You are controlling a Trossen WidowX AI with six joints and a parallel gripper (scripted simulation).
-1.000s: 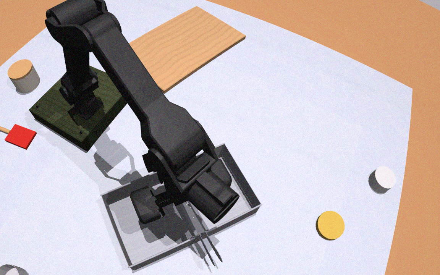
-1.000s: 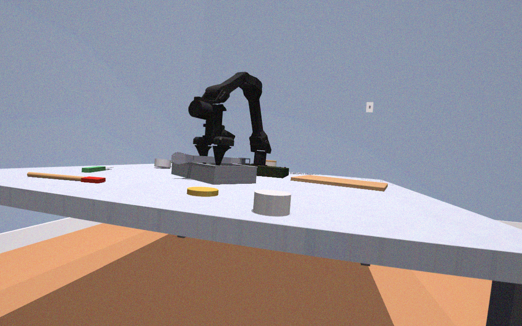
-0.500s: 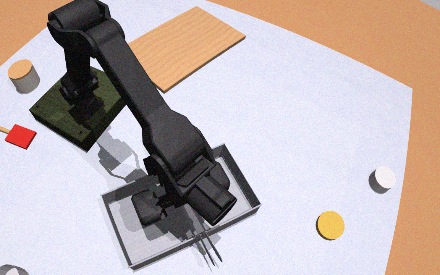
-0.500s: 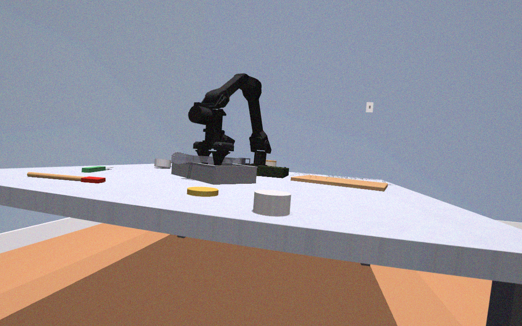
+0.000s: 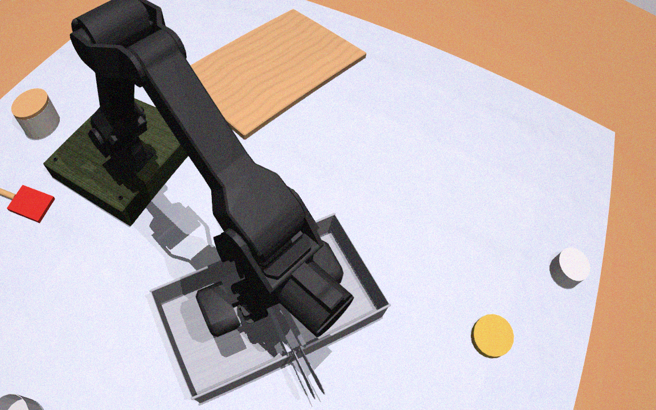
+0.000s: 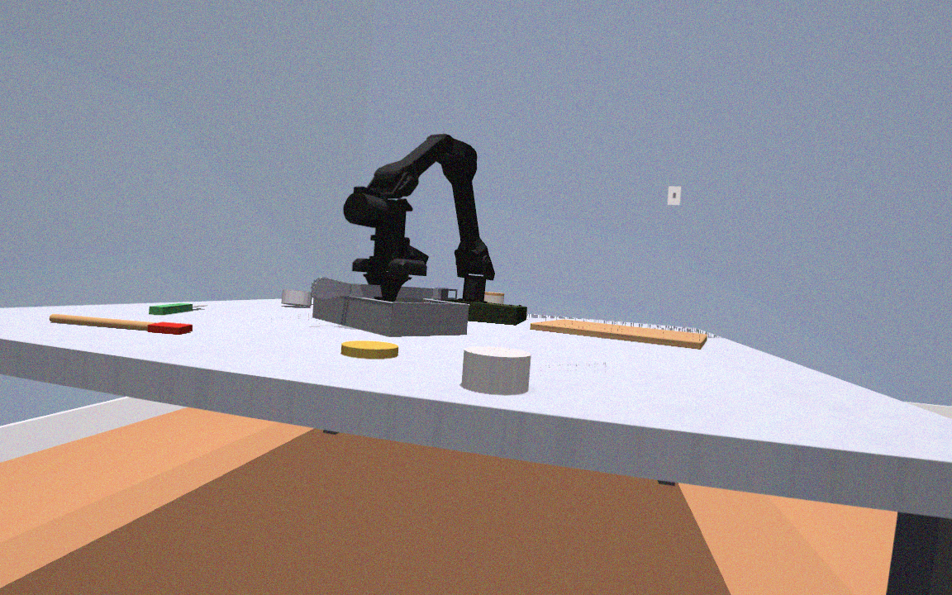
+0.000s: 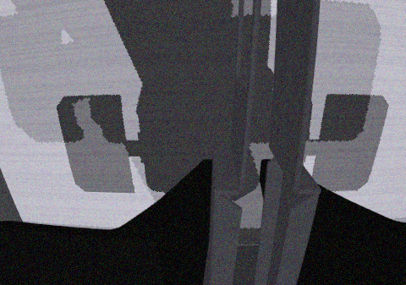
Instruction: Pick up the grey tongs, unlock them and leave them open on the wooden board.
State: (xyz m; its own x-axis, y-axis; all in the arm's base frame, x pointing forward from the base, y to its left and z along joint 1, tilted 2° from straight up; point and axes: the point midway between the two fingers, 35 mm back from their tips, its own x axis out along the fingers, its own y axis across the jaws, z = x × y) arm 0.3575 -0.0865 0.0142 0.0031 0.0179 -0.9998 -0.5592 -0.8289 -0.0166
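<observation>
The grey tongs (image 5: 307,380) (image 7: 226,246) lie across the grey roasting tin (image 5: 363,267) (image 6: 405,318), their thin tips sticking out over the tin's near wall. My gripper (image 5: 256,311) (image 6: 388,284) (image 7: 236,168) points straight down into the tin, and its black fingers press on both arms of the tongs. In the top view the wrist hides the grasp and most of the tongs. The tongs' arms stand close together. The wooden board (image 5: 274,66) (image 6: 620,332) lies flat beside the arm's base, away from the tin.
The arm's dark green base (image 5: 80,163) stands left of board and tin in the top view. A red spatula (image 5: 29,203) (image 6: 168,327), a tan-topped cylinder (image 5: 35,112), a yellow disc (image 5: 492,335) (image 6: 369,349), a white cylinder (image 5: 572,265) (image 6: 496,369), a green block (image 6: 170,308) and a grey ring (image 6: 296,297) stand around.
</observation>
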